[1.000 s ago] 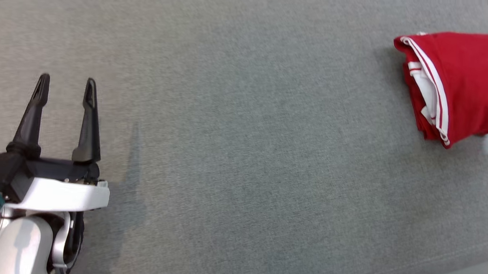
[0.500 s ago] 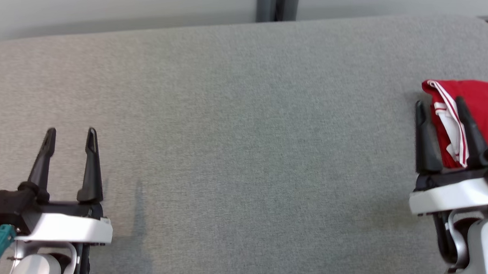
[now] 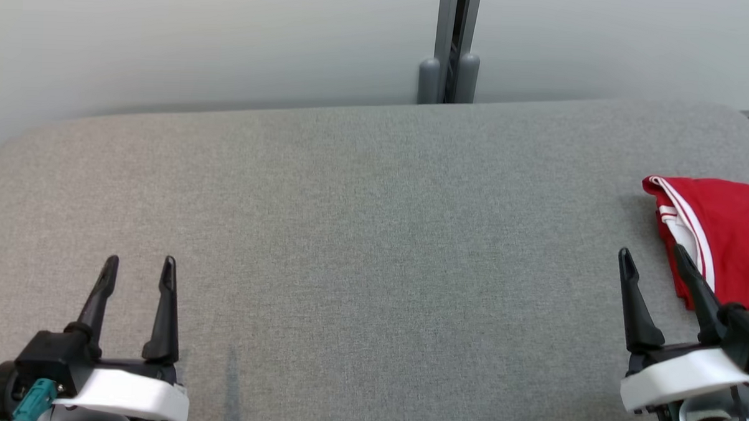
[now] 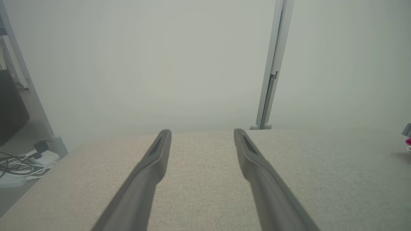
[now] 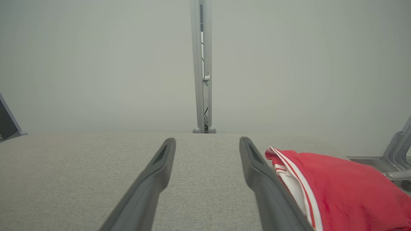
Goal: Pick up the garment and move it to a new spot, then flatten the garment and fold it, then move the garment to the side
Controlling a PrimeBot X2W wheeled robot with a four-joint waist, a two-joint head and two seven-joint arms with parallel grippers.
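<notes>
At the far right of the grey padded surface [image 3: 373, 235] the red garment [image 3: 729, 235] lies folded, its white-striped edge turned toward the middle and its right part running out of the head view, so I cannot tell how neat the whole fold is. Compared with a second ago the head view as a whole has shifted. The pale wall and the grey post [image 3: 448, 51] now stand above the surface's far edge, which is the camera lifting and not the cloth moving. On the surface itself the garment seems to be in the same spot.

The arms are what has changed. The right gripper [image 3: 651, 252], out of view a second ago, now sits at the lower right with its fingers spread wide and nothing between them. Half a second ago its fingers lay across the garment's striped edge. Now they are drawn back toward the robot, and only the outer finger stands just beside the cloth in the right wrist view [image 5: 207, 140]. The left gripper [image 3: 141, 261] is likewise wide open and empty, well apart from the garment at the lower left.

I judge the fold made and the garment set aside, with both arms pulling back to rest.
</notes>
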